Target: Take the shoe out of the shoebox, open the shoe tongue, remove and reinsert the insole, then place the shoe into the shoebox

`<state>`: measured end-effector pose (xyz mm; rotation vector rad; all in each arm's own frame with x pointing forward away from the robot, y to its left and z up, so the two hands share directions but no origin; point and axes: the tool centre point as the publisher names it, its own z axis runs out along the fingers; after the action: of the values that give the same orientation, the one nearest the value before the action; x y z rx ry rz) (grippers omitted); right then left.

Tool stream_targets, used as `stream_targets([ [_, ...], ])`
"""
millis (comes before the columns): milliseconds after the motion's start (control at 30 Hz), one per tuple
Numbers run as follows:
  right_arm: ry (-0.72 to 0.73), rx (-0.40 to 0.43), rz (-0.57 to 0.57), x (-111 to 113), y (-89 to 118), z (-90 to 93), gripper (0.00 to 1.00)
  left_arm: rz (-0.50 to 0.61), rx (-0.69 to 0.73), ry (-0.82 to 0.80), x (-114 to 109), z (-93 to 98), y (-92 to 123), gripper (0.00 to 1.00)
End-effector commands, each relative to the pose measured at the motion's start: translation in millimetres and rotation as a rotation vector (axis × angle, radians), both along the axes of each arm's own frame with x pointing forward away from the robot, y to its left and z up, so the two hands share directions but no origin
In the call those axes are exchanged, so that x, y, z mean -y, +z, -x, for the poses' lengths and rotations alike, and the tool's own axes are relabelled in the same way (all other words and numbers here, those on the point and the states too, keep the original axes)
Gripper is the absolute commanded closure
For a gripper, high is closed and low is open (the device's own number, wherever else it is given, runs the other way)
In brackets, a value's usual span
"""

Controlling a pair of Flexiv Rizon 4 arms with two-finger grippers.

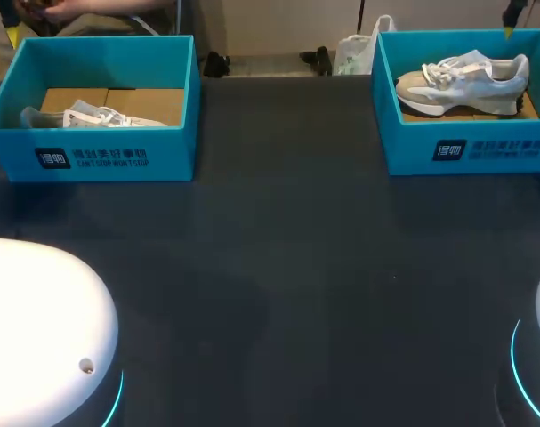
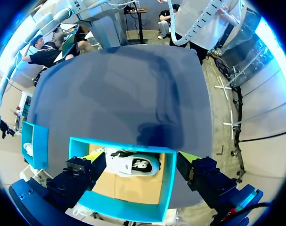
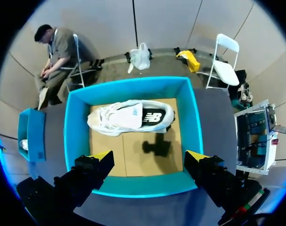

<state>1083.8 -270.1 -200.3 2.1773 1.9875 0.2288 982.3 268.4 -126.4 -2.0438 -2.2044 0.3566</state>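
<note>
The head view is dim: the table (image 1: pixel 296 267) reads almost black with a faint sheen across its middle, while the white shell of the left arm (image 1: pixel 38 311) at lower left is blown out to flat white. Light falls from above, and the shoebox (image 1: pixel 385 107) at upper right is evenly lit inside, its shoe (image 1: pixel 465 76) bright. In the right wrist view a compact dark shadow (image 3: pixel 157 147) lies on the cardboard floor just ahead of the right gripper (image 3: pixel 148 157). In the left wrist view, broad soft shadows mottle the table

Dark table (image 1: pixel 287 267) with left shoebox (image 1: pixel 92 156) and right shoebox (image 1: pixel 483 147)
</note>
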Motion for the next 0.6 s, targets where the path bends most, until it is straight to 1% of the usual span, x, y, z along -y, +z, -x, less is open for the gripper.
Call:
stream_targets([
  [33,-0.009,-0.021,0.000,7,-9,-18.7,0.00,-0.002,-0.002,-0.001,0,-0.8,1,0.00],
  [167,-0.031,-0.024,-0.001,17,-20,-32.3,0.00,-0.002,-0.002,-0.001,0,-0.8,1,0.00],
  [200,-0.031,-0.038,0.015,21,-25,-37.2,0.00,-0.002,-0.002,-0.001,0,-0.8,1,0.00],
  [267,-0.035,-0.038,0.015,26,-31,-44.7,0.00,-0.002,-0.002,-0.001,0,-0.8,1,0.00],
  [333,-0.029,-0.054,0.042,31,-37,-51.6,0.00,-0.002,-0.002,-0.001,0,-0.8,1,0.00],
  [400,-0.020,-0.064,0.024,33,-42,-57.2,0.00,-0.002,-0.002,-0.001,0,-0.8,1,0.00],
  [500,-0.015,-0.090,0.049,38,-51,-63.8,0.00,-0.002,-0.002,-0.001,0,-0.8,1,0.00],
  [600,-0.012,-0.111,0.055,45,-59,-66.4,0.00,-0.002,-0.002,-0.001,0,-0.8,1,0.00],
])
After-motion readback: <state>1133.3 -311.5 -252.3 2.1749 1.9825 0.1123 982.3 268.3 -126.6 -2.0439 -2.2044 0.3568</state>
